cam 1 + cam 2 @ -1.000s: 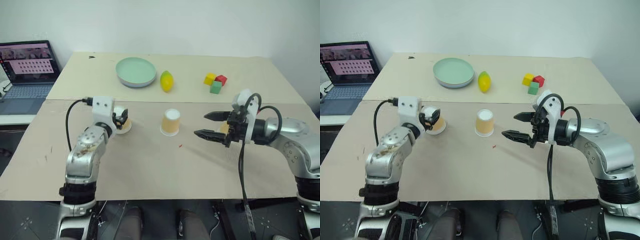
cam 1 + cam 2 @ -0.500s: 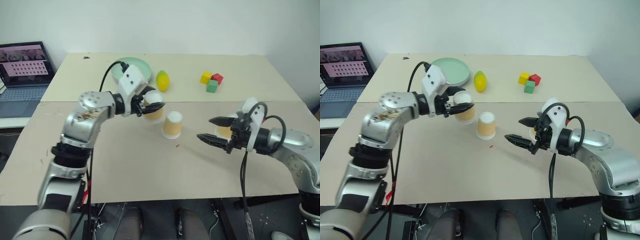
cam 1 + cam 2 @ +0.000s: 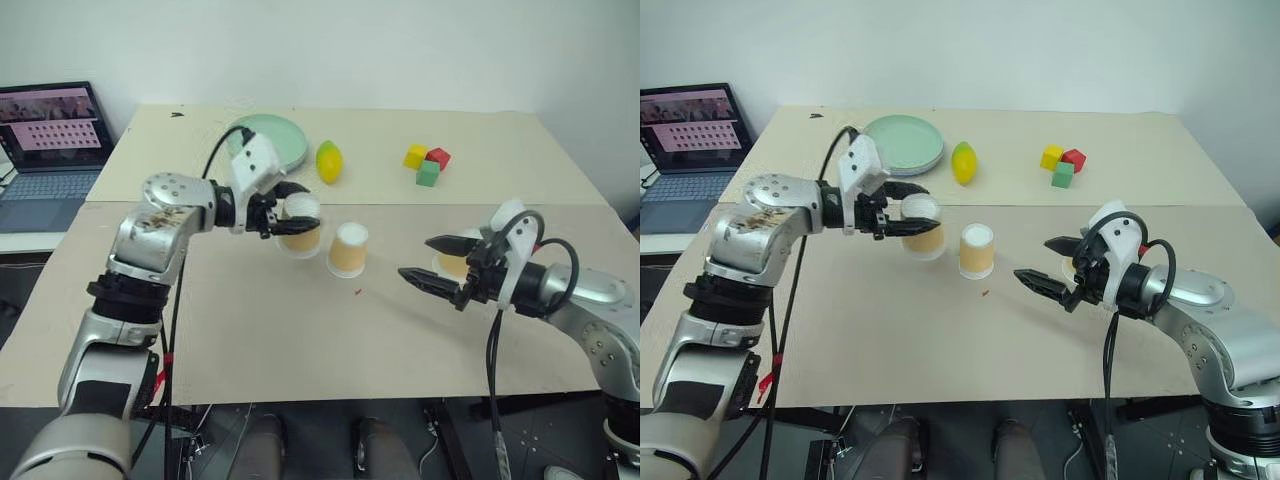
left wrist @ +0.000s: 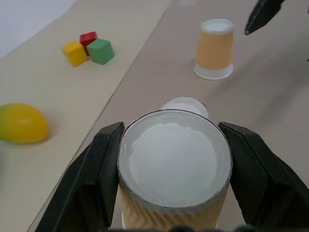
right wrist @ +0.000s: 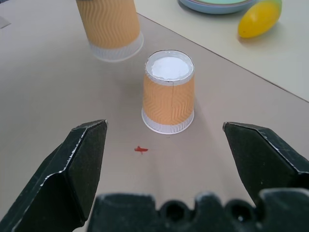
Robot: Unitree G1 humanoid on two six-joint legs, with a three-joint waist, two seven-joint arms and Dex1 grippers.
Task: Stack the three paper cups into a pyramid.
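Note:
Three paper cups, orange-tan with white bases, all stand base up. My left gripper (image 3: 300, 218) is shut on one cup (image 3: 299, 232), its fingers (image 4: 104, 164) pressing both sides, low over the table just left of the middle cup (image 3: 348, 250). The middle cup stands alone on the brown mat. Partly hidden behind my right gripper (image 3: 415, 259) is the third cup (image 3: 455, 265), which also shows in the left wrist view (image 4: 214, 48). The right gripper is open and empty, pointing at the middle cup (image 5: 169, 96) from the right, a hand's width away.
At the back of the table are a green plate (image 3: 262, 143), a yellow lemon (image 3: 328, 160) and a cluster of yellow, red and green blocks (image 3: 428, 163). A laptop (image 3: 50, 130) sits off the table's left side.
My left arm has carried its cup from the left part of the mat rightward to beside the middle cup, the wrist turning. The right gripper has stayed open and nearly still.

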